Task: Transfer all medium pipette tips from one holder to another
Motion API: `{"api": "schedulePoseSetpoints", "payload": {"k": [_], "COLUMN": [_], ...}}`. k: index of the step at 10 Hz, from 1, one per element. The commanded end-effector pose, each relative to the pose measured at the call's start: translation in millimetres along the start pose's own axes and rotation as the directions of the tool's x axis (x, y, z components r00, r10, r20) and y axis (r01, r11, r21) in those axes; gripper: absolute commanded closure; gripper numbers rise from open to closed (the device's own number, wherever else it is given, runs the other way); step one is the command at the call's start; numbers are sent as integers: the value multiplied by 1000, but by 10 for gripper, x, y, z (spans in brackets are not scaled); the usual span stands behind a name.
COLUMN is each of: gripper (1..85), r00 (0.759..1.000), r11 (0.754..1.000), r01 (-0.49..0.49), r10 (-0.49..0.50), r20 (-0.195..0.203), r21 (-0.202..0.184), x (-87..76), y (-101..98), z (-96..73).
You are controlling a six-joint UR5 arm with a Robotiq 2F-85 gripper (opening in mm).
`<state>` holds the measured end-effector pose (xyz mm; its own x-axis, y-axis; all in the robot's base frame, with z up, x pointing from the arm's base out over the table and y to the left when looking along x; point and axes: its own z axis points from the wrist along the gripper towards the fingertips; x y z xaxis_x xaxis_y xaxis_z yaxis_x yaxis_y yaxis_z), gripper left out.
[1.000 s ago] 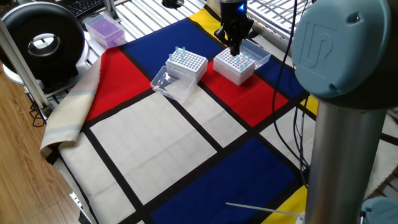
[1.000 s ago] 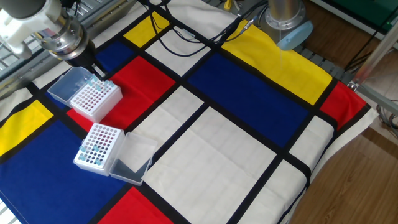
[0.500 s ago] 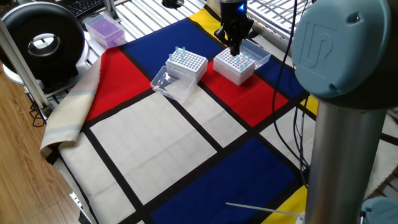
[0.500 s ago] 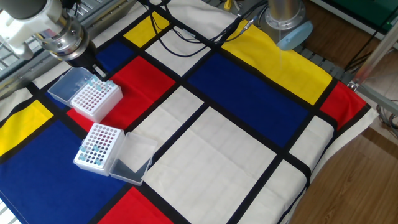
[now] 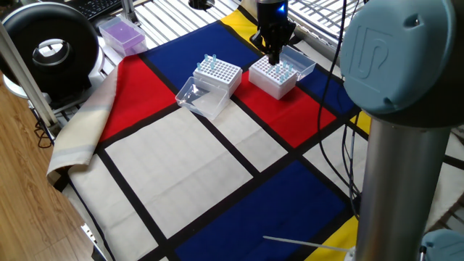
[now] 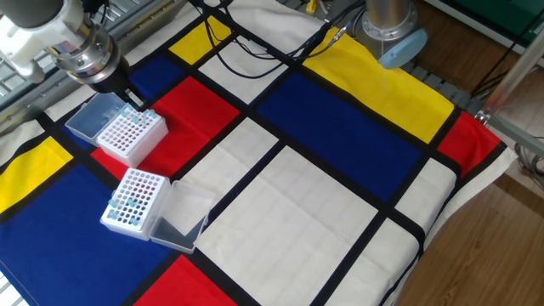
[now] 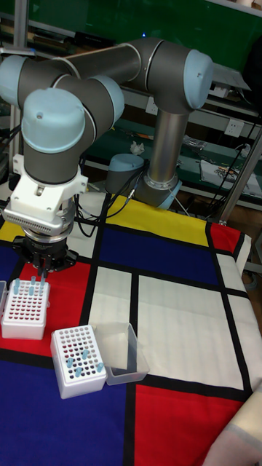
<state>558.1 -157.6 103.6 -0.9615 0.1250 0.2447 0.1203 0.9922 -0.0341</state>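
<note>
Two white perforated boxes on the worktop, listed left to right in the tall fixed view. Left box: holds a few medium pipette tips along its far edge, on red cloth; the gripper hangs directly over it, finger spacing cannot be told. Right box: nearer, holds several pale-blue tips scattered among its holes; clear hinged lid lies open at its right.
</note>
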Motion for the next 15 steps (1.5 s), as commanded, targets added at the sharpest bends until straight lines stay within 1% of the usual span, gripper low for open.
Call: {"api": "schedulePoseSetpoints", "payload": {"k": [1,4,6,7,9,11,15], "gripper": [840,840,840,840,803,730,677], "r00": [1000,999,997,995,993,988,979], "r11": [999,999,997,995,993,988,979], "r01": [16,44,73,96,115,152,201], "r10": [-16,-44,-73,-96,-115,-152,-201], "r20": [12,6,4,-4,-8,-5,-5], "r21": [-34,-20,-8,-5,-8,-8,5], "x": [-45,-42,-45,-27,-14,-16,-16], "y": [63,24,-14,-24,-18,-18,-55], "z": [6,12,9,9,8,5,0]}}
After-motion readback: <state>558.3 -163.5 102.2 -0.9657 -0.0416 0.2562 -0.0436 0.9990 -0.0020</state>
